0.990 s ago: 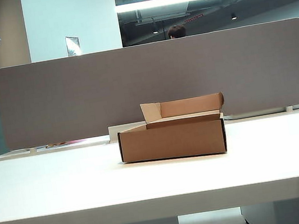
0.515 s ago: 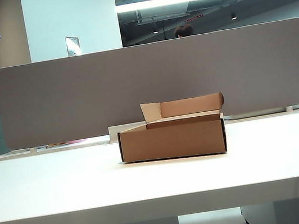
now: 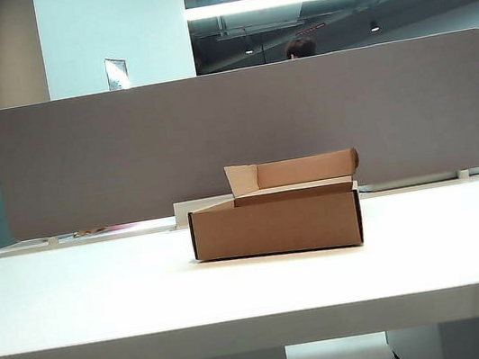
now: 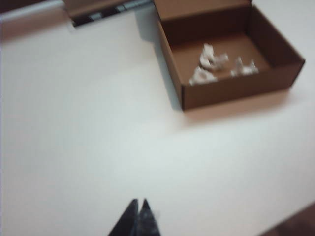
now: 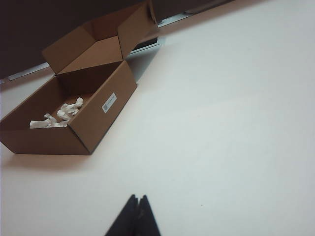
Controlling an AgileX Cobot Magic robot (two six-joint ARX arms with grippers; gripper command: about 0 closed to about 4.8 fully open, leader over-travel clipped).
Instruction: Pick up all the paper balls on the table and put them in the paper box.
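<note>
On the white table [image 3: 104, 301], near its middle and close to the grey divider panel [image 3: 108, 155], sits the one paper box [image 3: 276, 224], lid flap standing up at the back, and the paper balls [image 4: 211, 64] all lie inside it on the floor of the box; the left wrist view shows what looks like three wads, though blur could be hiding a split or a join, and the right wrist view [image 5: 56, 117] shows the same cluster bunched toward one wall without making the count any surer. No ball shows on the bare table top in any view, so the job looks finished or very nearly so. Only the right arm is out of the exterior view. The left gripper [image 4: 138, 209] hangs above open table well apart from the box, its two fingers pressed together with nothing between them; the right gripper [image 5: 138, 204] likewise sits over bare table on the box's other side, pinched closed and empty. Risks from here are small but real: a wad could lie somewhere beyond what these cameras cover, such as behind the box or near the table's far edges, and be missed; an arm swinging low past the box could clip its wall or the raised lid and shift or tip it, spilling the light paper; tissue this light could also drift out on a draught from a fast pass
</note>
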